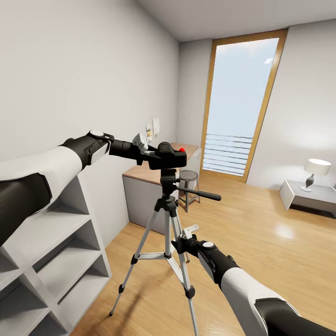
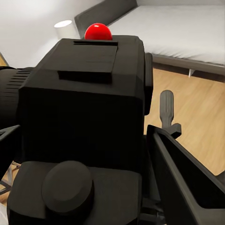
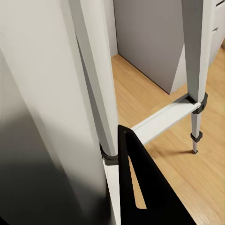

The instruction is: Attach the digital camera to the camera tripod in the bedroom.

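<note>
The left end effector [image 1: 150, 156] is closed on the digital camera [image 1: 171, 156], which is held level atop the head of the camera tripod [image 1: 167, 219]; the left arm is stretched forward at shoulder height. The right end effector [image 1: 179, 243] is clamped around a silver tripod leg, low down. The camera is black and boxy, topped by a red dot.

No readable txt, labels or nos.

The wood-plank floor [image 1: 261, 233] carries the camera tripod [image 1: 165, 242], a stool [image 1: 188, 186] and a desk [image 1: 144, 191].
</note>
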Controlling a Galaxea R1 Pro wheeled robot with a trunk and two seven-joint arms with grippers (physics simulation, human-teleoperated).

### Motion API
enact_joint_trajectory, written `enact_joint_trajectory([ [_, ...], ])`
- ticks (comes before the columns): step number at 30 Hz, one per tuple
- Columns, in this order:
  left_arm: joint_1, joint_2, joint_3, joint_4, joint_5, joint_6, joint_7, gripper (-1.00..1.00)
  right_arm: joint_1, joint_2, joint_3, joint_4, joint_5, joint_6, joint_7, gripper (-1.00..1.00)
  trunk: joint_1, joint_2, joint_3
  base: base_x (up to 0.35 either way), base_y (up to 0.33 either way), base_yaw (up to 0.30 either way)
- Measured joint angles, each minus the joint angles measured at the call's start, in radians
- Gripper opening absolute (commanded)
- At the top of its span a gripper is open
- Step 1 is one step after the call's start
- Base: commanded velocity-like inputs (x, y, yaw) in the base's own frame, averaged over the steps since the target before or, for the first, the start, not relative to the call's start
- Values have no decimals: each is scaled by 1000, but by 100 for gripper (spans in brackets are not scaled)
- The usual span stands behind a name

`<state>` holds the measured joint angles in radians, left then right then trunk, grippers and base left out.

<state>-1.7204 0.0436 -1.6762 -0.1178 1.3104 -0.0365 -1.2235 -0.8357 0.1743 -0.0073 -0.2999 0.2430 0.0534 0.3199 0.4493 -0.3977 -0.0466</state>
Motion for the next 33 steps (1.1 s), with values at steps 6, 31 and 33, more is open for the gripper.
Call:
enact_joint_trajectory([
  [6, 1, -2, 0, 0, 0, -11, 0, -100, 0, 0, 0, -1, -1, 3, 0, -100, 0, 0, 0, 0, 0, 0],
  [31, 1, -9, 5, -4, -2, -18, 9, 100, 0, 0, 0, 0, 1, 0, 0, -100, 0, 0, 0, 0, 0, 0],
  [33, 1, -9, 5, -3, -2, -18, 8, 100, 0, 0, -1, 0, 1, 0, 0, -100, 0, 0, 0, 0, 0, 0],
])
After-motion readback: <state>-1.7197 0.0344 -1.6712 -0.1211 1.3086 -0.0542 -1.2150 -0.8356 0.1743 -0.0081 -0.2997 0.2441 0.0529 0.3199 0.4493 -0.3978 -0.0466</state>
